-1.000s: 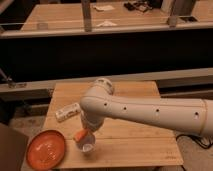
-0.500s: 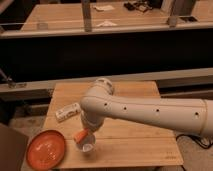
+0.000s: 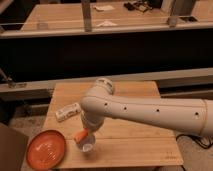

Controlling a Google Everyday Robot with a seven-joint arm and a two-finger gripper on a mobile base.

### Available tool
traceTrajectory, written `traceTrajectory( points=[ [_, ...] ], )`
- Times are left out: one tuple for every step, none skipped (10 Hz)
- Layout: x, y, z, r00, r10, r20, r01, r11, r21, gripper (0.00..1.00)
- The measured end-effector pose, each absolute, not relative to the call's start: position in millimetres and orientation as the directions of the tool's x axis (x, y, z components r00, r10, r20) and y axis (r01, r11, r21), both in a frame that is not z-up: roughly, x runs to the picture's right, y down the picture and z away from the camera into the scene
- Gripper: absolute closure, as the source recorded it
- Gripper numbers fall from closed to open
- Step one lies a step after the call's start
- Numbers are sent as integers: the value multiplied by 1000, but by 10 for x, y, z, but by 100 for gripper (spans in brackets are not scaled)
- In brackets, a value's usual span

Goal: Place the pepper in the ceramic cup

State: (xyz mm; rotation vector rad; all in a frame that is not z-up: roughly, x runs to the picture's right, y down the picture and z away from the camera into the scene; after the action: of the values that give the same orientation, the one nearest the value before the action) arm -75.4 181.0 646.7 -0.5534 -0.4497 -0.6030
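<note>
The small whitish ceramic cup (image 3: 87, 145) stands on the wooden table (image 3: 135, 145) near its front left edge. The small orange-red pepper (image 3: 80, 135) sits right at the cup's upper left rim, under the end of my arm. My gripper (image 3: 86, 131) is at the end of the white arm, directly above the cup, and appears to hold the pepper. The arm's wrist hides most of the gripper.
A flat orange plate (image 3: 46, 148) lies at the table's front left corner, left of the cup. A white oblong object (image 3: 67, 112) lies on the table behind the cup. A dark railing and a second table stand behind.
</note>
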Motion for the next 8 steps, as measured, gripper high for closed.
traceTrajectory(
  points=[
    [-755,1811,6469,737,-404,542,635,689,-350,75],
    [-756,1810,6469,737,-404,542,634,689,-350,75],
    [-756,1811,6471,737,-404,541,634,689,-350,75],
    [-755,1812,6473,738,-404,541,634,689,-350,73],
    [-754,1813,6475,738,-403,541,633,690,-351,69],
    [-754,1813,6475,739,-403,541,633,690,-351,69],
    [-755,1813,6475,739,-402,541,633,690,-351,69],
    [-756,1816,6478,739,-401,541,632,690,-352,67]
  ],
)
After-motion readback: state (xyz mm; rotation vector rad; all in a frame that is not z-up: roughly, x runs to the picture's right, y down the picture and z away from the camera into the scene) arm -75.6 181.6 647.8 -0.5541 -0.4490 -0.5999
